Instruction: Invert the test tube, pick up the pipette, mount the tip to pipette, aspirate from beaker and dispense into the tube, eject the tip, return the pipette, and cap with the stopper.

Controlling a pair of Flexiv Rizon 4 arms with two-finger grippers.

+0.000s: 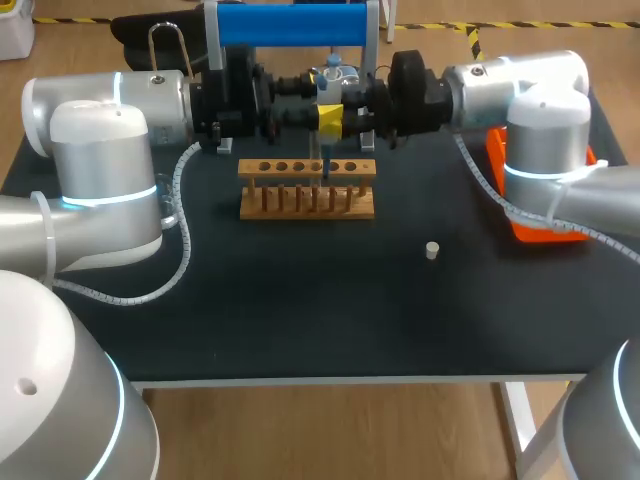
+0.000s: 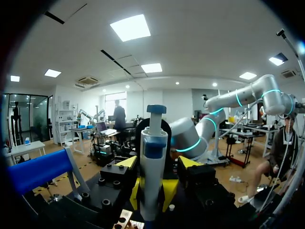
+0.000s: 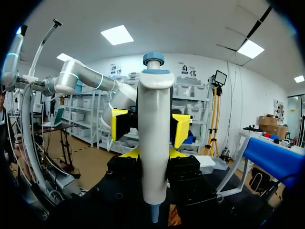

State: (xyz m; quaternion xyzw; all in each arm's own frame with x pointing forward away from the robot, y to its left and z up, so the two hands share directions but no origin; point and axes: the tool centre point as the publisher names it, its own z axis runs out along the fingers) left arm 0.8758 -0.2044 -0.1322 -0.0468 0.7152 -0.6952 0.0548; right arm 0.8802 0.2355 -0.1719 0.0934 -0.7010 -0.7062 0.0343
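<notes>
The black rectangular tabletop (image 1: 300, 320) fills most of the head view. The silver left arm (image 1: 100, 170) comes in from the left edge and the silver right arm (image 1: 545, 130) from the right. They meet at the upper centre of the frame. Behind that meeting point, at the top centre, a blue cylindrical bar (image 1: 290, 22) lies across a metal frame. Just below the meeting point stands a light brown wooden test tube rack (image 1: 307, 190) with a row of holes along its top. An orange plastic tray (image 1: 540, 232) sits at the right edge, partly hidden by the right arm.

The white pipette with a blue plunger cap (image 3: 153, 119) hangs upright above the rack, and its thin tip reaches down to the row of holes. The right gripper (image 3: 152, 153) clamps the pipette's body, with a yellow tip pressed against each side. The left gripper (image 2: 158, 164) sits higher on the pipette. Its fingers are spread to either side of the body, with a gap showing.

A small cream cylindrical stopper (image 1: 432, 250) stands alone at the centre right, well apart from the rack.
</notes>
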